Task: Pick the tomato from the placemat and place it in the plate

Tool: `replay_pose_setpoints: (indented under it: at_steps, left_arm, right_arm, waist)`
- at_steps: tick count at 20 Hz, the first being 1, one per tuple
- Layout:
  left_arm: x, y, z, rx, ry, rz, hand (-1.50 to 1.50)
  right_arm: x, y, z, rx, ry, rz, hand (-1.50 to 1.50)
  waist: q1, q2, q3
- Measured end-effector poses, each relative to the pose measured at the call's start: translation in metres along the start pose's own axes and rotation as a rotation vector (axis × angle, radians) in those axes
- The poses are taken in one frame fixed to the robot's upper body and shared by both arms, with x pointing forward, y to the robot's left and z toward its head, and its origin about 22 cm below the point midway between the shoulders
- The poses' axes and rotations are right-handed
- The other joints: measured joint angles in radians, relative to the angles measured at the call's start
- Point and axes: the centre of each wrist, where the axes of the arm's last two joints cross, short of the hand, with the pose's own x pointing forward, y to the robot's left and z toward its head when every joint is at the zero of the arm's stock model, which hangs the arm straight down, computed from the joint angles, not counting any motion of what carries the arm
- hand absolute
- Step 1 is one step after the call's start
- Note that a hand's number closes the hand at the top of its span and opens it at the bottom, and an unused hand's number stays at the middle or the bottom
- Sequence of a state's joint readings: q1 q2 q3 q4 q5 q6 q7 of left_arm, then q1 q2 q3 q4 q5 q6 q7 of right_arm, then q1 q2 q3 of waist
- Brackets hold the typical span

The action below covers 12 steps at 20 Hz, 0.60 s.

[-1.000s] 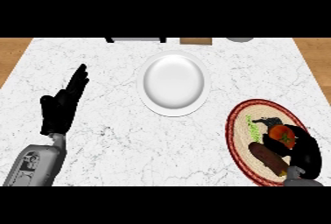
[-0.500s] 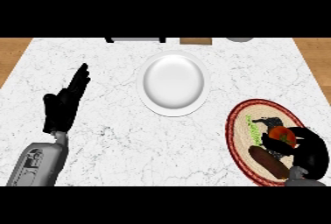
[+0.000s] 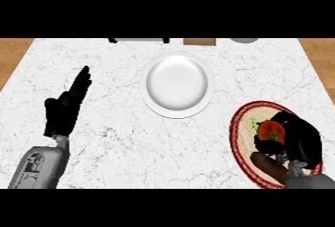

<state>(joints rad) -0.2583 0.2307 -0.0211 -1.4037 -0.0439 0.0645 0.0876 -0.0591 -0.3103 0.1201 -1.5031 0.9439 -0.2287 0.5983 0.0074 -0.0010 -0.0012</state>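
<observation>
A red tomato [image 3: 271, 131] lies on the round red-rimmed placemat [image 3: 242, 126] at the counter's right. My right hand [image 3: 299, 139] covers the mat's right half, its fingers curled round the tomato from the right and from behind. A white plate [image 3: 177, 83] sits at the middle of the counter towards the back, with nothing on it. At the left my left hand [image 3: 64, 108] rests open, fingers straight and pointing away from me.
A dark brown oblong thing [image 3: 266, 162] and a bit of green [image 3: 254, 125] also lie on the placemat. Along the counter's back edge stand a dark object [image 3: 137, 40], a brown block [image 3: 200, 41] and a grey round thing [image 3: 243, 40].
My right hand has closed round the tomato, which has moved slightly to the left and away from me. The left hand has not moved.
</observation>
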Motion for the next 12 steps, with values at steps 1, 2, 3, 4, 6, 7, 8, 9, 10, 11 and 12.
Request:
replay_pose_setpoints:
  at_steps: [1,2,3,4,6,7,8,9,10,11,12]
  left_arm:
    - [0.000,-0.002,-0.001,0.005,0.001,0.002,0.00]
    - [0.001,-0.001,-0.002,0.005,0.003,0.002,0.00]
    - [0.000,0.000,-0.002,0.005,0.005,0.004,0.00]
    - [-0.001,0.002,-0.002,0.006,0.004,0.005,0.00]
    - [-0.002,0.001,-0.001,0.010,0.002,0.005,0.00]
    - [-0.001,0.001,-0.002,0.008,0.004,0.005,0.00]
    - [-0.002,-0.003,-0.001,0.005,0.003,0.004,0.00]
    - [0.000,-0.004,0.000,0.004,0.002,0.005,0.00]
    - [0.001,-0.002,-0.002,0.004,0.002,0.001,0.00]
    - [0.004,-0.001,-0.005,0.004,0.002,0.001,0.00]
    - [0.002,-0.004,-0.004,0.001,0.003,0.003,0.00]
  right_arm:
    - [0.005,-0.009,0.001,-0.027,-0.054,0.003,1.50]
    - [0.010,-0.016,0.000,-0.057,-0.101,0.000,1.50]
    - [0.015,-0.023,0.001,-0.084,-0.145,-0.010,1.50]
    - [0.023,-0.031,-0.001,-0.111,-0.183,-0.019,1.50]
    - [0.035,-0.045,0.002,-0.141,-0.263,-0.038,1.50]
    - [0.042,-0.049,0.006,-0.157,-0.304,-0.046,1.50]
    - [0.049,-0.053,0.007,-0.170,-0.345,-0.063,1.50]
    - [0.056,-0.059,0.010,-0.183,-0.383,-0.079,1.50]
    - [0.067,-0.062,0.011,-0.188,-0.416,-0.095,1.50]
    - [0.076,-0.067,0.012,-0.184,-0.444,-0.114,1.50]
    - [0.089,-0.069,0.014,-0.178,-0.467,-0.129,1.50]
  waist:
    - [-0.005,-0.001,0.000]
    - [-0.006,-0.001,0.000]
    - [-0.008,-0.001,0.000]
    - [-0.007,-0.001,0.000]
    - [-0.009,-0.001,0.000]
    - [-0.009,-0.001,0.000]
    - [-0.008,-0.001,0.001]
    - [-0.007,-0.001,0.001]
    - [-0.006,-0.001,0.001]
    - [-0.006,-0.001,0.001]
    - [-0.004,0.000,0.001]
